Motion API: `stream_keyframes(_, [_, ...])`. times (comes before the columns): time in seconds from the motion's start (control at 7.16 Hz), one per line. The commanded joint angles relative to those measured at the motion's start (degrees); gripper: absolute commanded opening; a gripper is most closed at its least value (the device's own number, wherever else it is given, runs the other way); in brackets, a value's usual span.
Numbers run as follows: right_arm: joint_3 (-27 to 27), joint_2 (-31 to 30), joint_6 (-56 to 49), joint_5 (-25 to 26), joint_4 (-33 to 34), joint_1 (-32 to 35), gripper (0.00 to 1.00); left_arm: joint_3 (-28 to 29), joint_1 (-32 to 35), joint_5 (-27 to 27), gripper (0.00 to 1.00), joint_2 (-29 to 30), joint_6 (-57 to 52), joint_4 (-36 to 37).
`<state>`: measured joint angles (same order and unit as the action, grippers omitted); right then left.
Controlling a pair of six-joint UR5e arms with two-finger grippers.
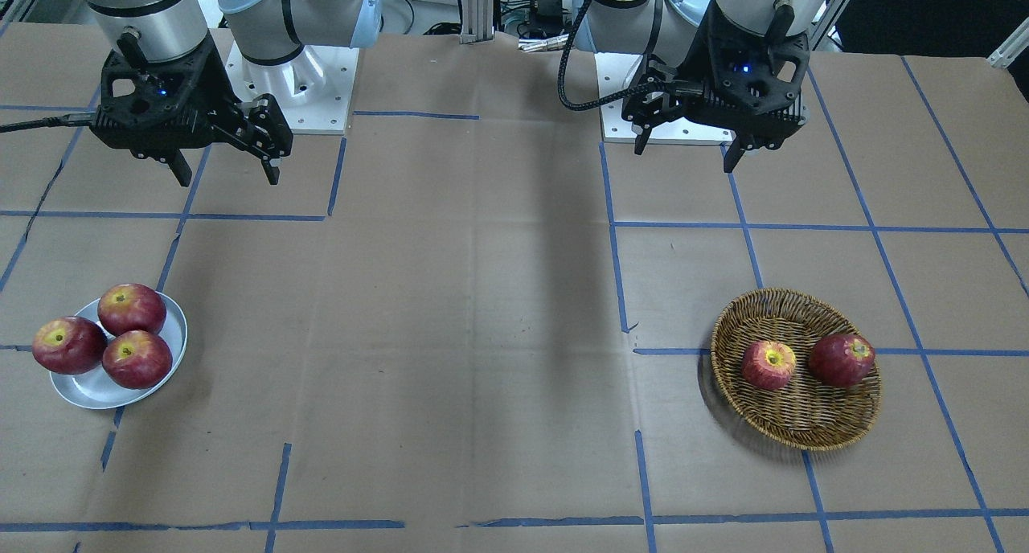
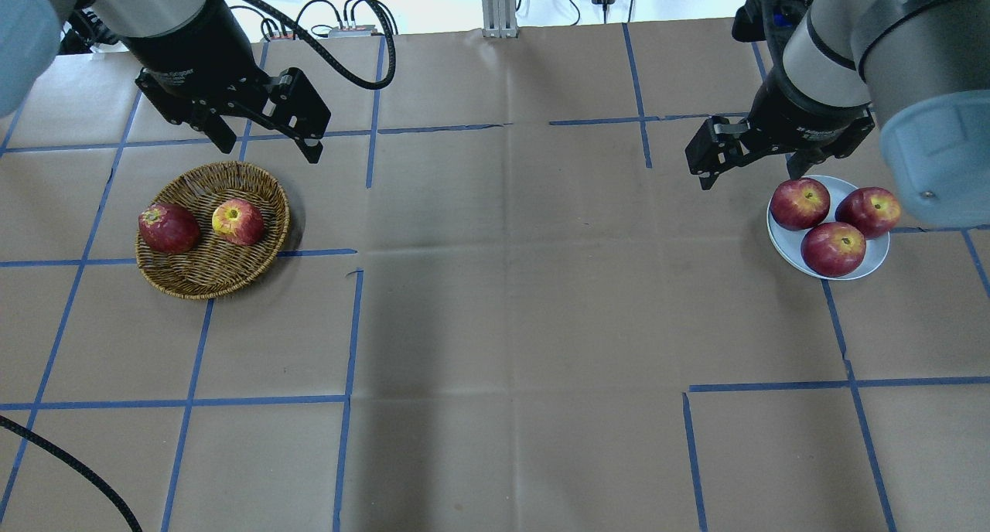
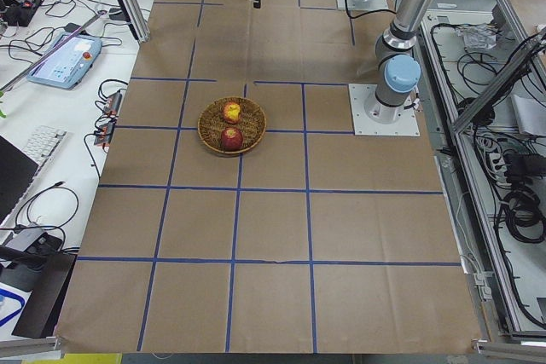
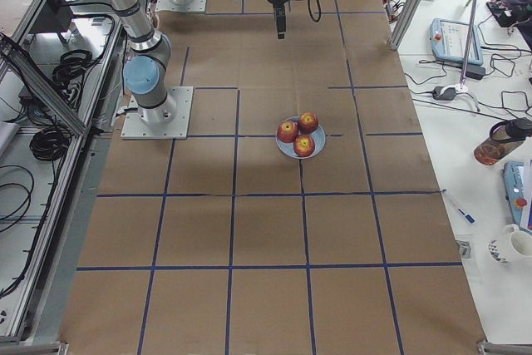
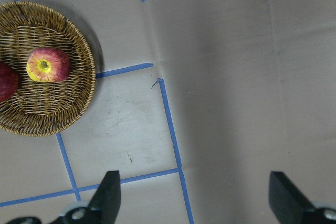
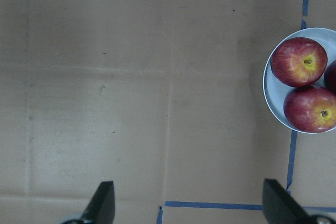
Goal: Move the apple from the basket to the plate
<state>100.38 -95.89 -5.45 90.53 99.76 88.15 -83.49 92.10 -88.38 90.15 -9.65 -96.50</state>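
Your left pincer (image 2: 272, 151) hung empty, jaws spread wide, above the counter (image 2: 495, 323) off the basket's (image 2: 209, 283) side nearer the plate. The apple (image 2: 237, 221) sat stem-up in the basket's half nearer the plate (image 2: 783, 247), beside a darker apple (image 2: 168, 228). Your right pincer (image 2: 749, 172), equally wide, hovered well apart from the basket, so the left arm looked the nearer for the pick.

Place: robotics lab
Desk (image 2: 495, 323): brown paper cover, gridded with blue tape (image 2: 189, 401)
Robot arms (image 3: 401, 27): bolted to metal base plates (image 3: 384, 121)
Side benches: teach pendant (image 3: 64, 59), keyboard (image 3: 41, 146), loose cables (image 3: 512, 202)
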Motion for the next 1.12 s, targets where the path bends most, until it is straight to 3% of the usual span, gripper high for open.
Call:
stream_keyframes(0.0, [0.0, 0.0, 0.0, 0.0, 0.09, 0.0, 1.0, -0.09, 0.09, -0.04, 0.99, -0.94, -0.11, -0.35])
stream_keyframes(0.98, [0.0, 0.09, -0.52, 0.0, 0.09, -0.09, 1.0, -1.14, -0.52, -0.3, 0.99, -0.77, -0.19, 0.69])
